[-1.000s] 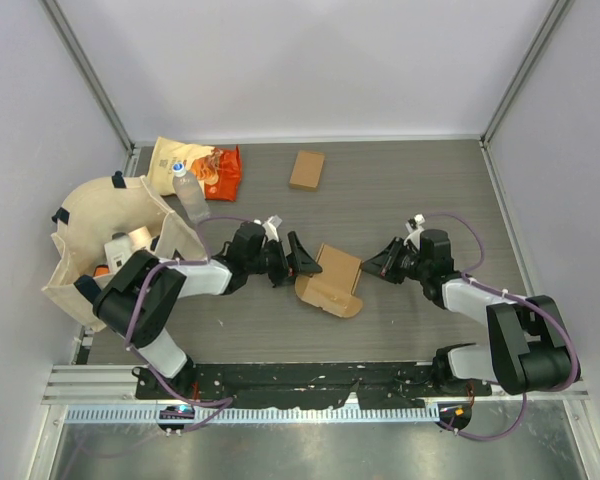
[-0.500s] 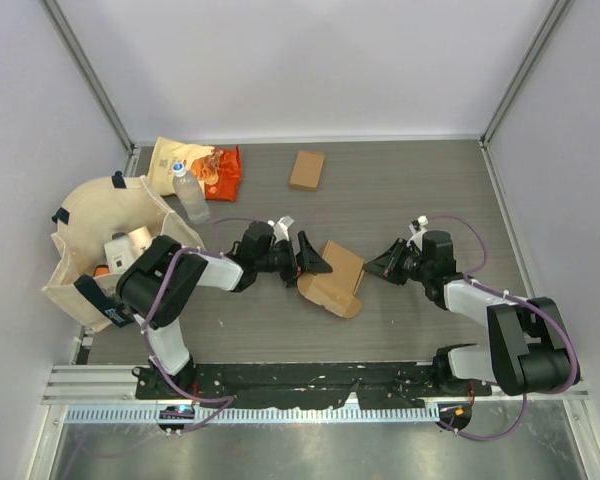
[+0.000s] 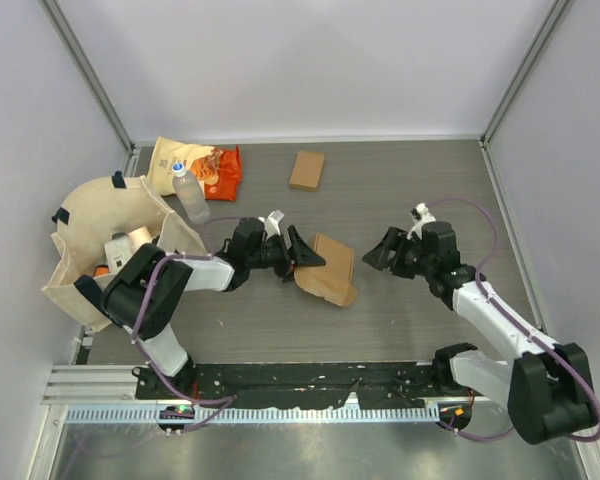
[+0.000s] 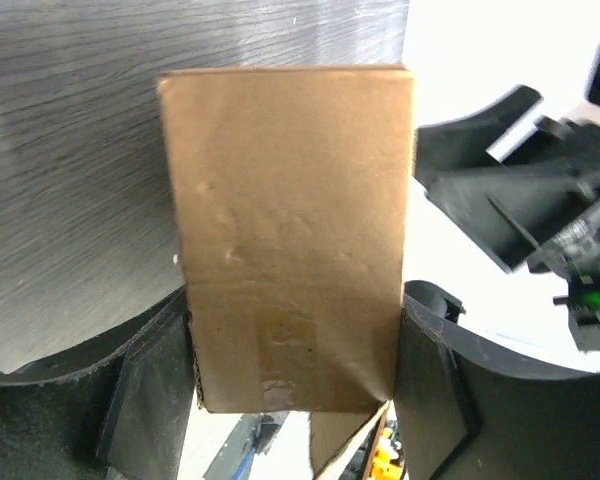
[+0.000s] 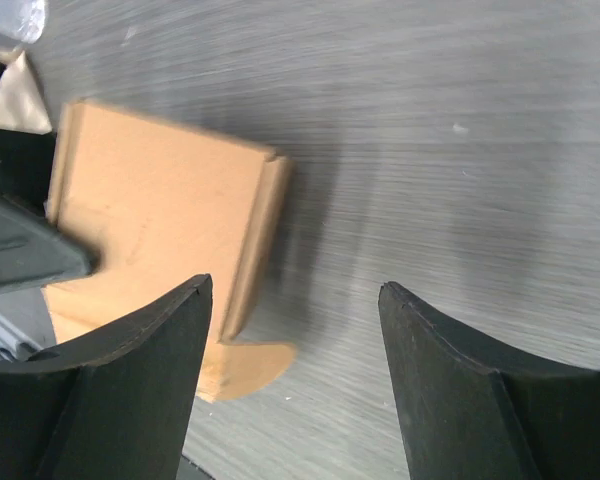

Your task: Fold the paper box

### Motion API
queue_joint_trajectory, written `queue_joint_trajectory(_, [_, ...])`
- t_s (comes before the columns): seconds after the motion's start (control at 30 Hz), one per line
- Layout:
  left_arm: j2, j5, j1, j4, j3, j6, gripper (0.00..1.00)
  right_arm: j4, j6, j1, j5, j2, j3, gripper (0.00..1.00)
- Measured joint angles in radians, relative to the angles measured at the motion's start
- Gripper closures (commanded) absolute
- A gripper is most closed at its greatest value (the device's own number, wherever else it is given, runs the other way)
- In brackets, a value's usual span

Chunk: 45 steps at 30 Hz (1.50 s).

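The left wrist view shows what the overhead view cannot: the paper box (image 4: 290,230) stands between the fingers (image 4: 145,390) of the left gripper (image 4: 298,296), its brown sides touching both, so the pincer is clamped on it; the box's near end is creased and dented; the right wrist view shows the right gripper (image 5: 292,300) with its jaws wide apart and nothing between them, the box held up beyond them off the table (image 3: 410,200) with a rounded flap (image 5: 245,368) sticking out loose at one end; from above the box is over mid-table between the two arms, held at its left end, well short of the right pincer.

At the left edge a cloth bag (image 3: 90,215) slumps open; something white (image 3: 130,240) and a bit of orange show inside, too hidden to name; a bottle (image 3: 190,198) lies against the bag's rim, snack bags (image 3: 215,165) lie behind it, and a small box (image 3: 307,169) sits apart near the back.

A second ago the right pincer was nearly closed and the left one wider; since then the right has sprung apart and drawn slightly back, the left has narrowed onto the box, and the box has shifted a little leftward and away.
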Motion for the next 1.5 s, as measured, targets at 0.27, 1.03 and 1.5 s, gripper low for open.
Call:
queue_joint_trajectory(0.27, [-0.145,0.005,0.048,-0.248,-0.008,-0.117,0.28,-0.116,-0.296,0.650,0.407,-0.040,0.272,0.23])
queue_joint_trajectory(1.03, [-0.449,0.052,0.140,-0.352,-0.270,-0.709,0.30,-0.178,-0.513,0.812,0.602,0.104,0.389,0.20])
queue_joint_trajectory(1.5, [-0.383,-0.109,0.140,-0.019,-0.451,-0.817,0.34,-0.262,-0.352,0.618,0.404,-0.019,0.339,0.20])
